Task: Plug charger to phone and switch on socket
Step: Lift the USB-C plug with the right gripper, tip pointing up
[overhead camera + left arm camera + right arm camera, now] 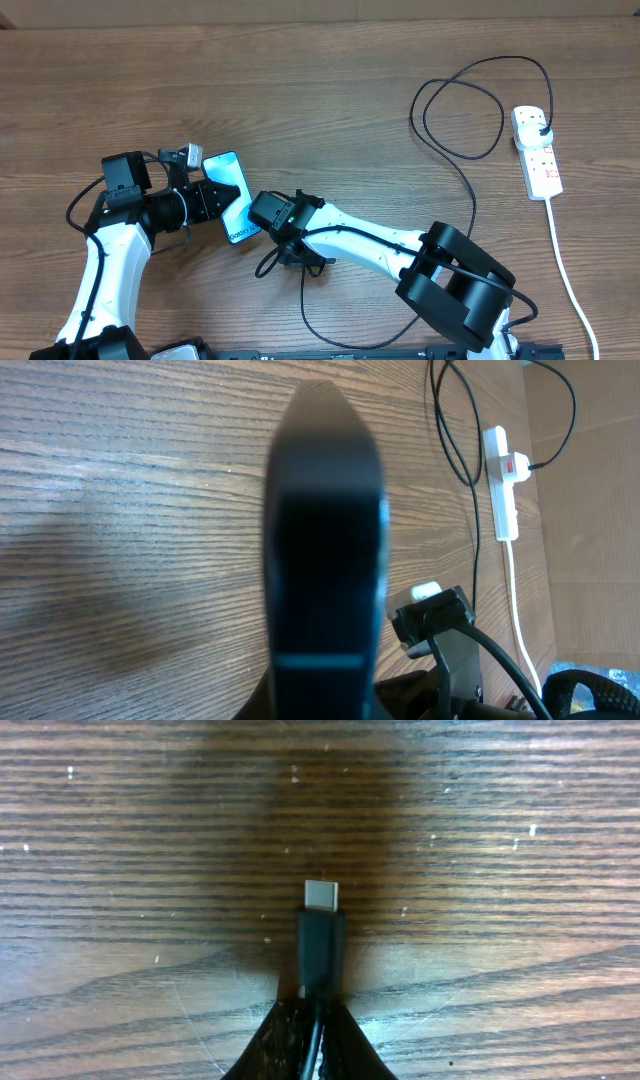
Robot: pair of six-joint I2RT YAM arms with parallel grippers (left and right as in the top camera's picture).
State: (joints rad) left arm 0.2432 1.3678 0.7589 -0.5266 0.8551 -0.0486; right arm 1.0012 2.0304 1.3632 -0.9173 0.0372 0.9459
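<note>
The phone, light-blue screen lit, is held tilted off the table by my left gripper, which is shut on it. In the left wrist view the phone fills the middle as a dark blurred slab. My right gripper is just right of the phone's lower end and shut on the charger's connector, whose metal tip points away from the fingers. The black charger cable loops back to its plug in the white socket strip.
The strip's thick white cord runs down the right side to the table's front edge. The right arm lies across the front middle. Cable loops lie on the wood at the back right. The strip also shows in the left wrist view.
</note>
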